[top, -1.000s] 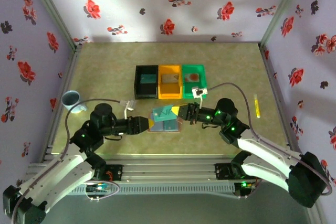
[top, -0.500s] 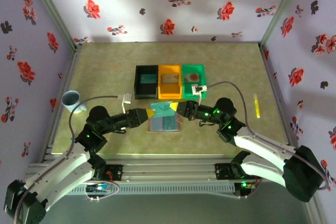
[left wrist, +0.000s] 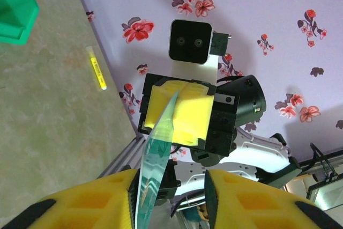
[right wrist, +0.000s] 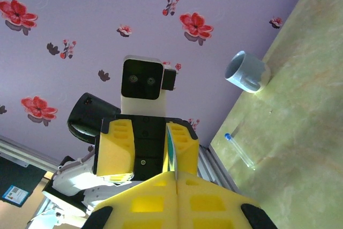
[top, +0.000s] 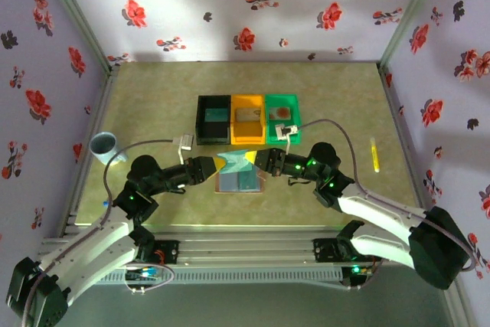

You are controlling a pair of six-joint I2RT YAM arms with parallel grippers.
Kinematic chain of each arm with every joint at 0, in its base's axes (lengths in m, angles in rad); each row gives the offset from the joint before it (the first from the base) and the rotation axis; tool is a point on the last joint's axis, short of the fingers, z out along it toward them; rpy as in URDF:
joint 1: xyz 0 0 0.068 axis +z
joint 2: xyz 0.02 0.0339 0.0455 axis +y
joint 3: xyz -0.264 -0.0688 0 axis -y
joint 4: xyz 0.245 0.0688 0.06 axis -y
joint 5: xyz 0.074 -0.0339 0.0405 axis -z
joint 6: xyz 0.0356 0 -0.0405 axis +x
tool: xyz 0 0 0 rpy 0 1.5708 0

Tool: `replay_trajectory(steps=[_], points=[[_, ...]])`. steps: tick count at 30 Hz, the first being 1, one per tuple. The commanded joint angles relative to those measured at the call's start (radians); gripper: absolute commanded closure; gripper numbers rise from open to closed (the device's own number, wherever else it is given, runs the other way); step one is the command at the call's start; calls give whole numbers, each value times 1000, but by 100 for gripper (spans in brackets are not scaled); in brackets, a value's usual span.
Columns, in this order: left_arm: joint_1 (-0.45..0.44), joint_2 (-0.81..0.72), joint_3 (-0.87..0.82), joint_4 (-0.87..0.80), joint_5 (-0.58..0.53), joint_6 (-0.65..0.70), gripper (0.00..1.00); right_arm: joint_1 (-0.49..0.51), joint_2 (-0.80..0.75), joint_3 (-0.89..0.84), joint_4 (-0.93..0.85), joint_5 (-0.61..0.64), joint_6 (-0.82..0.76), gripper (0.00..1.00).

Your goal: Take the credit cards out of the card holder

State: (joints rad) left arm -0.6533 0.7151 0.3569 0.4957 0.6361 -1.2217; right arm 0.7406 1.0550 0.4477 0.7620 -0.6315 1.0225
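A teal-green credit card (top: 236,161) hangs in the air between my two grippers, high above the card holder (top: 239,182), which lies open on the table with its blue-grey inside up. My right gripper (top: 259,160) is shut on the card's right end; the right wrist view has its pads (right wrist: 176,178) pressed together on the card's edge (right wrist: 170,151). My left gripper (top: 213,166) straddles the other end. In the left wrist view the card (left wrist: 158,148) lies against one pad, while the other pad stands apart, so that gripper (left wrist: 170,186) is open.
Black (top: 213,119), orange (top: 247,119) and green (top: 282,117) bins stand in a row behind the holder. A blue-grey cup (top: 103,145) sits at the left edge and a yellow marker (top: 374,155) lies at the right. A clear tube (right wrist: 241,151) lies near the cup (right wrist: 246,72).
My left gripper has moved up to the card's left end, and its jaws have narrowed around it. The right gripper has kept its hold and shifted slightly left.
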Motion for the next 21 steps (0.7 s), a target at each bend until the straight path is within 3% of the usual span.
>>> replay_trajectory(steps=[1, 17, 21], points=[[4, -8, -21, 55, -3, -11, 66, 6, 1, 5, 25, 3, 2, 100], [5, 6, -8, 57, 2, 5, 100, 6, 17, 36, -28, -22, 14, 100], [6, 17, 4, 42, 1, 15, 100, 5, -11, 63, -126, -20, -25, 88]])
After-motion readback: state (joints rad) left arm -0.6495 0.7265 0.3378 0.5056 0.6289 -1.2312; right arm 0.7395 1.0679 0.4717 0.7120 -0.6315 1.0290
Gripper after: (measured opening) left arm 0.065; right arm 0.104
